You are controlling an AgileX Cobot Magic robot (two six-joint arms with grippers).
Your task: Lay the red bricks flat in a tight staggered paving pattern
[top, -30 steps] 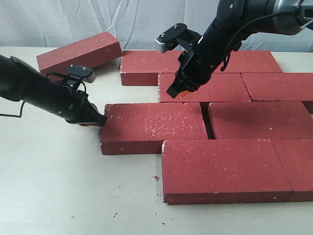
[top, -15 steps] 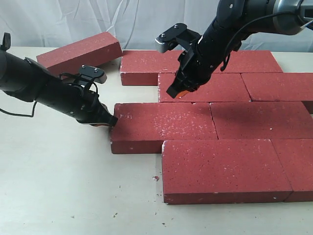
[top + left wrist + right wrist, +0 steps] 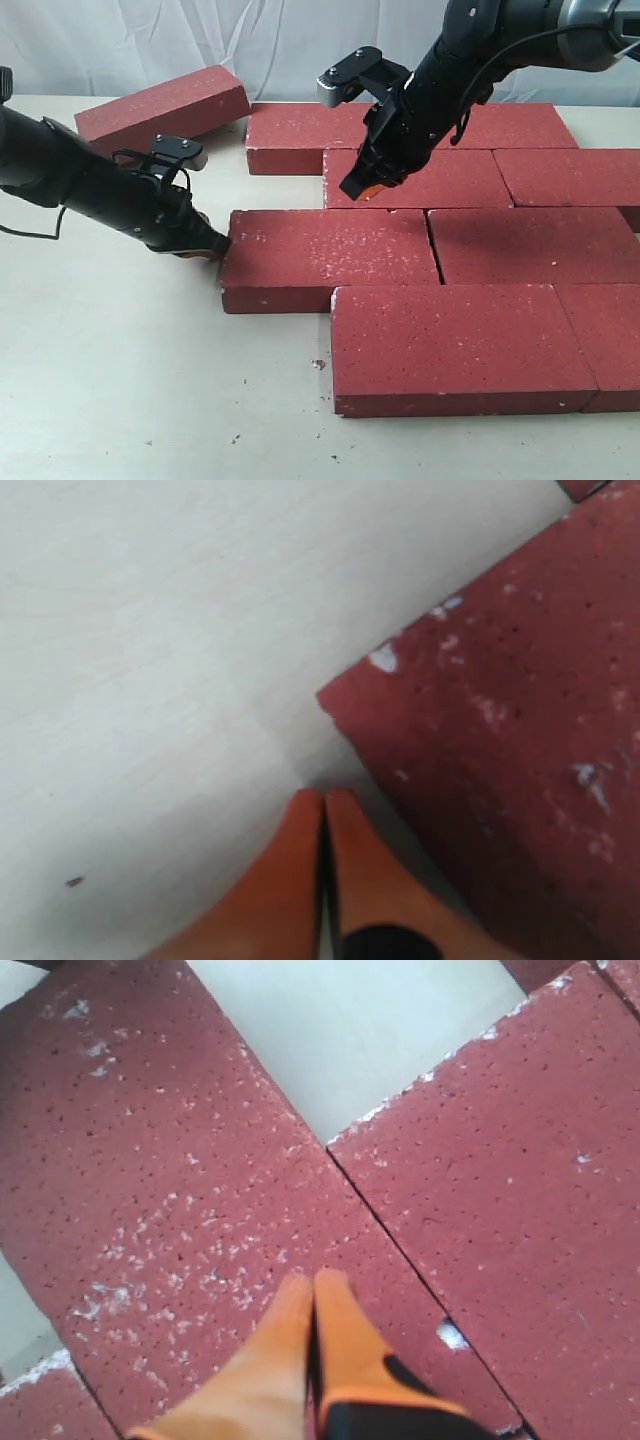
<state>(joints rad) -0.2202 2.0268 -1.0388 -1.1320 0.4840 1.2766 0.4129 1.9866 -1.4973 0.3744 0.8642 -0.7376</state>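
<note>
Exterior: the red bricks (image 3: 330,255) lie flat in staggered rows right of centre, with a thin gap in the middle row. 1 stray brick (image 3: 160,105) sits askew at far left. Bare pale counter (image 3: 120,380) spreads left and near. The left gripper (image 3: 215,245), closed and empty, meets the middle row's left end.

Left wrist: a chipped, speckled brick corner lies just beside the joined orange fingertips (image 3: 300,830).

Right wrist: the right gripper (image 3: 313,1285), closed and empty, is over a seam between 2 rough bricks.

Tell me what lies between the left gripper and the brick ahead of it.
Only a thin, shadowed strip of bare table separates the left gripper from the brick, as the left wrist view shows.
</note>
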